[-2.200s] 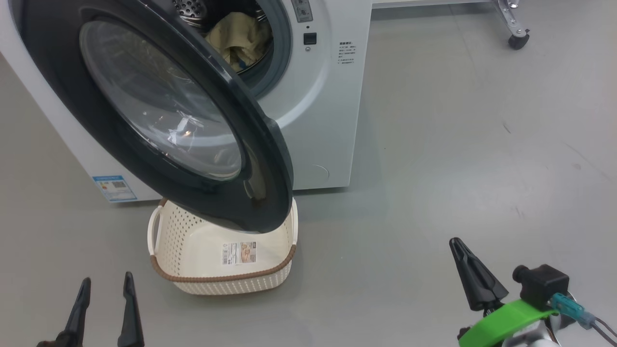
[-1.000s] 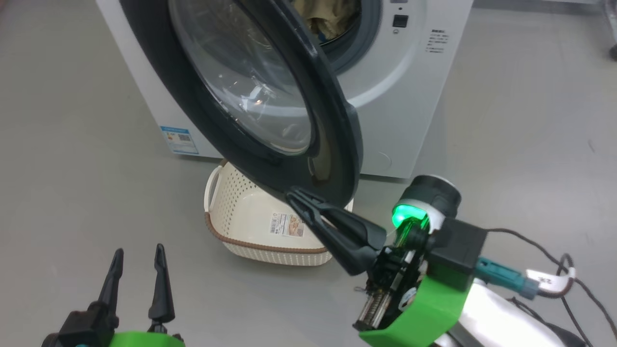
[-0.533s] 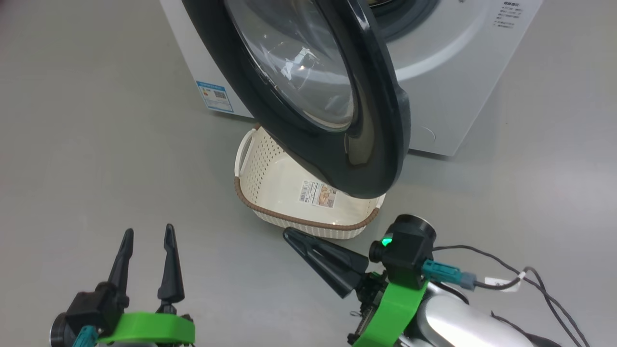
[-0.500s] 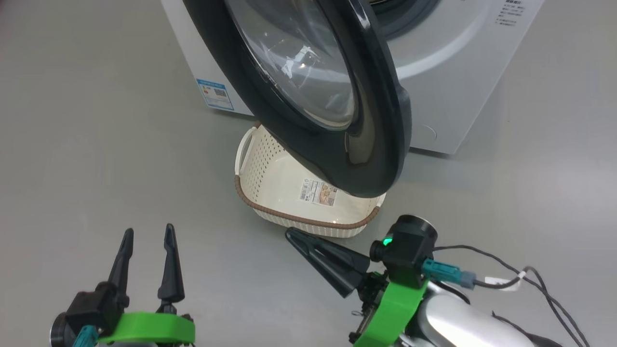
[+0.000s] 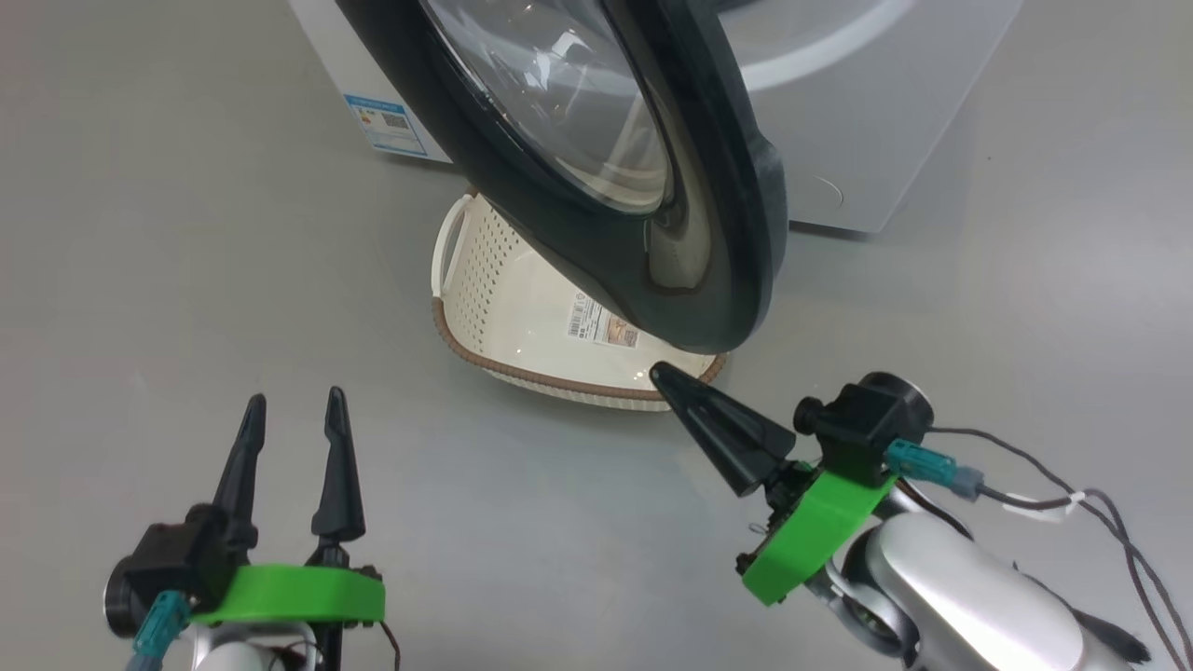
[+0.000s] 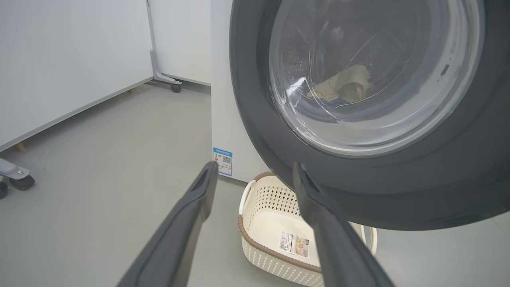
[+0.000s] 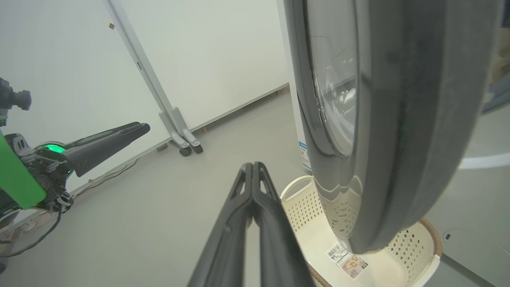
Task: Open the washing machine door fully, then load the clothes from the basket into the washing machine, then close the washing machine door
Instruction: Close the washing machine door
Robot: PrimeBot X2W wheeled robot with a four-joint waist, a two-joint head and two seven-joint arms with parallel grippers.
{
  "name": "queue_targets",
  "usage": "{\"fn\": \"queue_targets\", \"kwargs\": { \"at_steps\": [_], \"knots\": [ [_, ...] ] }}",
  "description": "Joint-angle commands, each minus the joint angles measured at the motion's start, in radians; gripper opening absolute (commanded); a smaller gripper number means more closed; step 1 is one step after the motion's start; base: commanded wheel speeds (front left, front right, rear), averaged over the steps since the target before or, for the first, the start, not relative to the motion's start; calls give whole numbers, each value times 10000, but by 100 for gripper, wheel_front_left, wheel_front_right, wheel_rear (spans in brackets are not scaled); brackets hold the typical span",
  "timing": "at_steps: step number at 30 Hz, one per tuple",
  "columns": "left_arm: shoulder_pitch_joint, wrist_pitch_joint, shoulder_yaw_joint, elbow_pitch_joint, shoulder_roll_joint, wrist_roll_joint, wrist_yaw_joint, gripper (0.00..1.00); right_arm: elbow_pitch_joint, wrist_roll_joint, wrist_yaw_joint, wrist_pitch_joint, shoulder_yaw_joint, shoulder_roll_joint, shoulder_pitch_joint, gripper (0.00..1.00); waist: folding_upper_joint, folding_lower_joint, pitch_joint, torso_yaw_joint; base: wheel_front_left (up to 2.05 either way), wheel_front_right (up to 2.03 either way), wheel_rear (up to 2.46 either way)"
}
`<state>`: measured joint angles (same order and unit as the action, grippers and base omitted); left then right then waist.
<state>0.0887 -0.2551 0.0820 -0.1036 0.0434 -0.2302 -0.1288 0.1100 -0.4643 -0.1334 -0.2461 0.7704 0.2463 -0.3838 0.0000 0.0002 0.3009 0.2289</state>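
Note:
The washing machine door [image 5: 736, 214], a black ring around a clear bowl, stands swung out from the white washing machine [image 5: 876, 112]. It hangs over the cream basket [image 5: 485, 308], whose floor holds nothing but a label. Pale yellow clothes [image 6: 344, 81] show through the door glass [image 6: 370, 71], inside the drum. My right gripper [image 5: 657, 371] is shut on nothing, its tip at the basket's near right rim, just below the door's lower edge; it [image 7: 253, 164] points past the door's rim [image 7: 402, 131]. My left gripper [image 5: 294, 401] is open over bare floor, left of the basket [image 6: 271, 215].
Grey floor lies all around. White partition panels on castor feet [image 6: 171, 81] stand to the left of the machine, and one such foot [image 7: 185, 139] shows beyond my left gripper [image 7: 111, 137]. A dark cable [image 5: 1072, 503] trails from my right wrist.
The head camera has shifted. My right gripper, still shut, moved from the floor before the basket's front to its right corner under the door's lower edge. The left gripper stays open.

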Motion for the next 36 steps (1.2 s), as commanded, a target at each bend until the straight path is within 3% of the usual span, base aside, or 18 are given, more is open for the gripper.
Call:
{"fn": "queue_targets", "kwargs": {
  "at_steps": [1,17,36],
  "knots": [
    [396,-67,-284,348,69,-115,-15,100,-199,135,27,-110,-191,-26,-394,0,0,-2,246,-46,0,0,0],
    [1040,-67,41,409,69,-269,-18,100,159,851,27,-154,-2765,-193,-1293,0,0,-2,1366,-32,0,0,0],
    [1830,-67,666,497,68,-504,-19,100,1738,1348,27,-156,-4644,-456,-3585,0,0,-2,2600,99,0,0,0]
  ]
}}
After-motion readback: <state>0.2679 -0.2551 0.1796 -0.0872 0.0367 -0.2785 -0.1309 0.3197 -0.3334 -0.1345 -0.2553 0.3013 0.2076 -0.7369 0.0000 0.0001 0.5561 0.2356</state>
